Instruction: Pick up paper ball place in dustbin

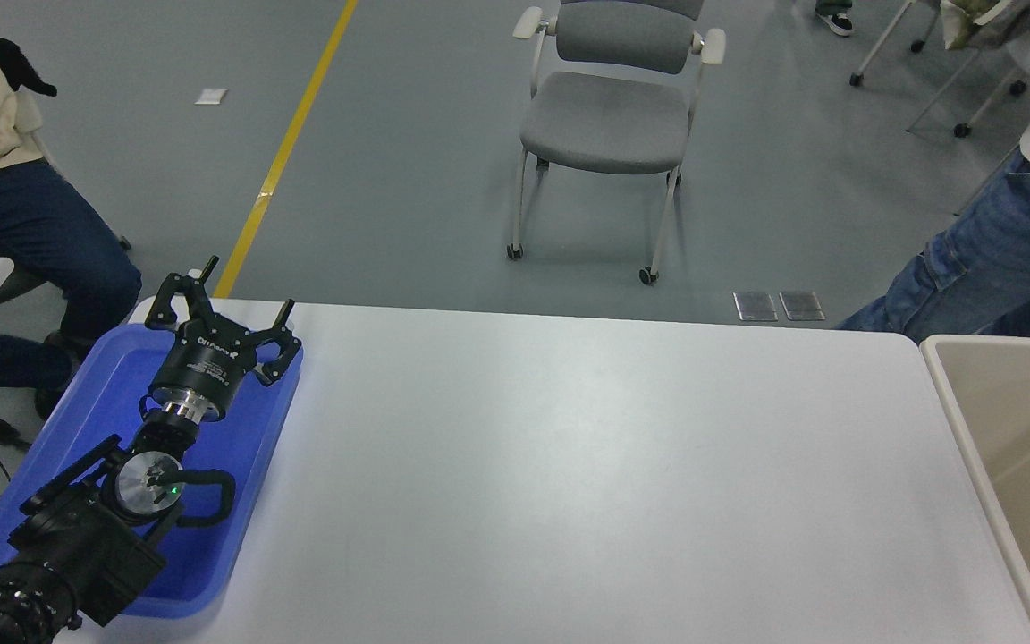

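The left gripper (222,300) sat parked with its fingers spread and holding nothing, above the far end of the blue tray (256,465), while the right arm was out of view. No paper ball showed anywhere: not on the white table (569,465) stretching to the gripper's right, nor in the visible part of the dustbin (949,394) well off to its right at the table's end. Such a ball would probably be light and springy, best pinched gently across its middle.

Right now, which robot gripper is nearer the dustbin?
Only the left can be judged. The left gripper hangs over the blue tray at the table's far-left end, opposite the dustbin. The right arm is out of view.
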`<state>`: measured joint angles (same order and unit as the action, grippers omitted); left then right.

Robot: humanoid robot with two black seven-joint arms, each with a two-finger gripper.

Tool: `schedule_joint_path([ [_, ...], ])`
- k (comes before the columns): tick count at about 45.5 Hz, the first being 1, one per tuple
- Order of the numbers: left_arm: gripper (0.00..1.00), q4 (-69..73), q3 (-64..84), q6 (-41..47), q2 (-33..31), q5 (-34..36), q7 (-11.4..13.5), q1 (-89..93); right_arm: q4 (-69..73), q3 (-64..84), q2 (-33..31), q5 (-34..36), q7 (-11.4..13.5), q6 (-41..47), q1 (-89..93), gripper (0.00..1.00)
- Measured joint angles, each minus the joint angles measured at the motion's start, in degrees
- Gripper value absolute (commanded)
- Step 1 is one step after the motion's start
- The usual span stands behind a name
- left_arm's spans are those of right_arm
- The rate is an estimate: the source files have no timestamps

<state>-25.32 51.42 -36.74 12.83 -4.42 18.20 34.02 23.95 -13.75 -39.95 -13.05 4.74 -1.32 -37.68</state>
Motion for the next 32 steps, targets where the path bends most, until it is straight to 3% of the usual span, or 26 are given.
schedule_joint_path([
  [16, 1.00, 0.00, -0.05, 0.00, 0.00, 0.01, 0.00, 0.00, 14.00, -25.72, -2.06, 0.37, -1.04, 0.96, 6.36, 1.00],
  [32, 1.00, 0.01, -0.05, 0.00, 0.00, 0.00, 0.01, -0.01, 23.34, -41.84, 6.57, 1.93, -12.21, 4.30, 13.31, 1.00],
])
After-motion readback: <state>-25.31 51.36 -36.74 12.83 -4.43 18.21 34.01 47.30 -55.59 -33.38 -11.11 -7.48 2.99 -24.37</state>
